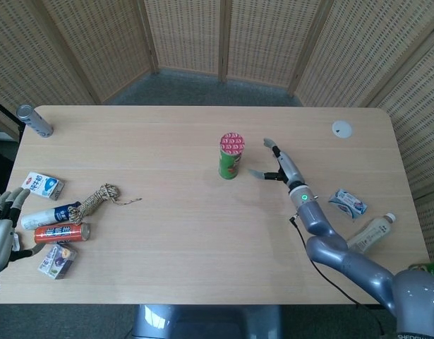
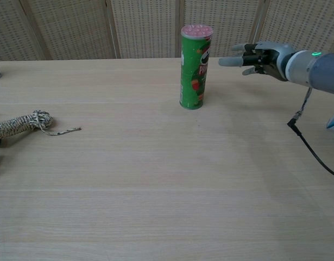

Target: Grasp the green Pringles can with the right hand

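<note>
With fingers spread and holding nothing, the right hand (image 2: 260, 56) should travel level toward the upright green cardboard Pringles can (image 2: 194, 66) just beyond its fingertips (image 1: 257, 172), wrapping mid-body without tipping it.

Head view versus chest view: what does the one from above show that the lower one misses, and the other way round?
Only the head view shows the left hand, open at the table's left edge, the cartons and cans beside it, and the bottle at right. The chest view shows the printed side of the green Pringles can more clearly. Both show that can standing upright, the rope, and the right hand, open beside the can, not touching it.
</note>
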`<state>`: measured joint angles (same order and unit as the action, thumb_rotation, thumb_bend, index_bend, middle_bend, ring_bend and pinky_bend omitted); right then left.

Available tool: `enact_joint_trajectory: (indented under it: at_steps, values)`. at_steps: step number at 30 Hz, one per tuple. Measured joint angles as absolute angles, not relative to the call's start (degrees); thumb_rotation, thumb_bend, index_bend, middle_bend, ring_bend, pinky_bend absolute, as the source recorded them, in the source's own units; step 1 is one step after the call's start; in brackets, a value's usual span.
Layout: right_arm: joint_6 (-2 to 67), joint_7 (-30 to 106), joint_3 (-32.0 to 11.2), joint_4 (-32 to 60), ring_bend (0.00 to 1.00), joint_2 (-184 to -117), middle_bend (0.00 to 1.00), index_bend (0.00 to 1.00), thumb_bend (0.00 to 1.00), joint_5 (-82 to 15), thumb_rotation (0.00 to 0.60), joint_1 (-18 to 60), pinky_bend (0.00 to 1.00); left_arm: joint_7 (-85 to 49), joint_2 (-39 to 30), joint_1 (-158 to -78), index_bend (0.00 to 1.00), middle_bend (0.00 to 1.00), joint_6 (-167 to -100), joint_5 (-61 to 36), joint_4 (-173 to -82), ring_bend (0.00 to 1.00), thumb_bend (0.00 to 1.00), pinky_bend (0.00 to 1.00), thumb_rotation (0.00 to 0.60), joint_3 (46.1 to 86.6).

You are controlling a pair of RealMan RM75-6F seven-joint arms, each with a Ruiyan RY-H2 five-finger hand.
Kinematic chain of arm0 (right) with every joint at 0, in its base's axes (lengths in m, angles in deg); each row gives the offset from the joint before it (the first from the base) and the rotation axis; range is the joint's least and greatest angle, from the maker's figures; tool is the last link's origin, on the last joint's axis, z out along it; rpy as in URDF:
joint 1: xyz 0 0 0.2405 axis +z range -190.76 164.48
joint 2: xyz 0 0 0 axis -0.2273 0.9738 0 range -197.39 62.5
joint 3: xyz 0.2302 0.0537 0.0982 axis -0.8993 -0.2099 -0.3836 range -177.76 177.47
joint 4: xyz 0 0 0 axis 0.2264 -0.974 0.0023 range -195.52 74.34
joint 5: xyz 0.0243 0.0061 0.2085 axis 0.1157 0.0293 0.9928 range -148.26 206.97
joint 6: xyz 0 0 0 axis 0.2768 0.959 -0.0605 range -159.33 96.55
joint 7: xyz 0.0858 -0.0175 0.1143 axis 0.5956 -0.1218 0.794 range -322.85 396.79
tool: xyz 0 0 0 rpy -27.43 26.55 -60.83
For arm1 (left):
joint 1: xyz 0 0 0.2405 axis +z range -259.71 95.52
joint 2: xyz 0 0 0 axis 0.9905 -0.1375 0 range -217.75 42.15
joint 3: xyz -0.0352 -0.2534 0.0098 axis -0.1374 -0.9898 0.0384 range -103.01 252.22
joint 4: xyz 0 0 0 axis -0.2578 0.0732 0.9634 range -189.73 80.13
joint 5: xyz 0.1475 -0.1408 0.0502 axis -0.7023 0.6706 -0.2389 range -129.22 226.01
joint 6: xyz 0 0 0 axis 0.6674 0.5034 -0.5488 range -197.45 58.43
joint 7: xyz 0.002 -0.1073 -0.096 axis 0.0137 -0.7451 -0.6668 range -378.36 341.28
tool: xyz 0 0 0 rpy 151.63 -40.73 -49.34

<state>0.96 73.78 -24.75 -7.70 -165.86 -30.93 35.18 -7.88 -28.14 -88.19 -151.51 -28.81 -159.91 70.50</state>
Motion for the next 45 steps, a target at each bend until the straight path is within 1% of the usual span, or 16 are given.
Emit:
enact_joint_trajectory:
  at_steps: [9, 16, 28, 30, 31, 33, 34, 35, 37, 38, 42, 45]
  values:
    - [0.07, 73.59, -27.48, -9.19, 0.00, -168.53, 0.00, 0.00, 0.00, -28.19, 0.454, 38.02, 0.00, -7.31, -27.60, -88.47, 0.00, 0.00, -151.19, -28.23, -159.28, 0.00, 0.00, 0.00, 0.600, 70.41]
    - [0.13, 70.15, -29.75, -9.19, 0.00, -169.55, 0.00, 0.00, 0.00, -24.20, 0.453, 40.63, 0.00, -6.93, -27.29, -88.51, 0.00, 0.00, -151.43, -28.20, -158.99, 0.00, 0.00, 0.00, 0.600, 70.38]
    - [1.30, 65.29, -31.73, -7.26, 0.00, -171.32, 0.00, 0.00, 0.00, -18.07, 0.452, 43.02, 0.00, -7.02, -27.22, -88.69, 0.00, 0.00, -151.23, -27.77, -158.60, 0.00, 0.00, 0.00, 0.600, 70.23]
    - [1.99, 65.02, -31.79, -7.36, 0.00, -172.01, 0.00, 0.00, 0.00, -17.80, 0.467, 43.10, 0.00, -7.08, -27.25, -88.66, 0.00, 0.00, -151.33, -27.73, -158.59, 0.00, 0.00, 0.00, 0.600, 70.18]
    - [2.38, 65.07, -31.96, -7.44, 0.00, -172.47, 0.00, 0.00, 0.00, -17.61, 0.484, 43.09, 0.00, -7.17, -27.29, -88.64, 0.00, 0.00, -151.43, -27.70, -158.59, 0.00, 0.00, 0.00, 0.600, 70.12]
    - [2.99, 65.44, -32.30, -7.58, 0.00, -172.99, 0.00, 0.00, 0.00, -17.45, 0.540, 43.03, 0.00, -7.32, -27.36, -88.60, 0.00, 0.00, -151.53, -27.60, -158.56, 0.00, 0.00, 0.00, 0.600, 70.03]
    - [3.55, 65.57, -32.46, -7.75, 0.00, -173.36, 0.00, 0.00, 0.00, -17.47, 0.582, 42.99, 0.00, -7.38, -27.38, -88.60, 0.00, 0.00, -151.53, -27.53, -158.52, 0.00, 0.00, 0.00, 0.600, 70.00]
    - [4.06, 65.64, -32.57, -7.92, 0.00, -173.66, 0.00, 0.00, 0.00, -17.55, 0.596, 42.97, 0.00, -7.39, -27.38, -88.62, 0.00, 0.00, -151.50, -27.51, -158.49, 0.00, 0.00, 0.00, 0.600, 69.99]
    - [5.59, 65.97, -32.93, -8.39, 0.00, -174.56, 0.00, 0.00, 0.00, -17.76, 0.600, 42.91, 0.00, -7.41, -27.34, -88.67, 0.00, 0.00, -151.35, -27.46, -158.45, 0.00, 0.00, 0.00, 0.600, 70.01]
    - [6.26, 66.30, -33.19, -8.58, 0.00, -175.05, 0.00, 0.01, 0.00, -17.84, 0.600, 42.86, 0.00, -7.41, -27.32, -88.70, 0.00, 0.00, -151.28, -27.46, -158.43, 0.00, 0.00, 0.00, 0.600, 70.03]
    - [7.80, 68.06, -34.21, -9.25, 0.00, -176.52, 0.01, 0.10, 0.00, -18.28, 0.600, 42.66, 0.00, -7.32, -27.22, -88.72, 0.00, 0.00, -151.32, -27.48, -158.38, 0.00, 0.00, 0.00, 0.600, 70.06]
    - [9.02, 69.12, -34.90, -9.85, 0.00, -177.65, 0.10, 0.19, 0.00, -18.65, 0.600, 42.49, 0.00, -7.40, -27.25, -88.71, 0.00, 0.00, -151.36, -27.46, -158.41, 0.00, 0.00, 0.00, 0.600, 70.05]
